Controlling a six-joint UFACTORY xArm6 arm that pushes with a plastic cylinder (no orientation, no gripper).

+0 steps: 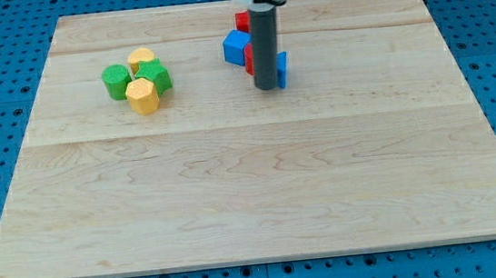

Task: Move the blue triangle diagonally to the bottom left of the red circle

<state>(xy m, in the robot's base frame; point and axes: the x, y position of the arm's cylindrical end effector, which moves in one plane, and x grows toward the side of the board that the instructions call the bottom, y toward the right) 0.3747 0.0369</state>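
Camera view shows our tip (267, 87) on the wooden board (253, 193), holding nothing, touching a blue block (281, 68) peeking out on its right. We cannot tell whether that or the blue block (236, 47) up-left is the triangle; a red block (247, 57) sits between them.

Pale matt wooden board (252, 184)

Pale wood board (253, 193); blocks — green (116, 81), yellow (142, 96) (faceted), blue (236, 47), red (242, 21).

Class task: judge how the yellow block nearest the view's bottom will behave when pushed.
The yellow block probably slides without rolling: it sits flat. It touches a green block, which would likely move too. My tip is well right of it.
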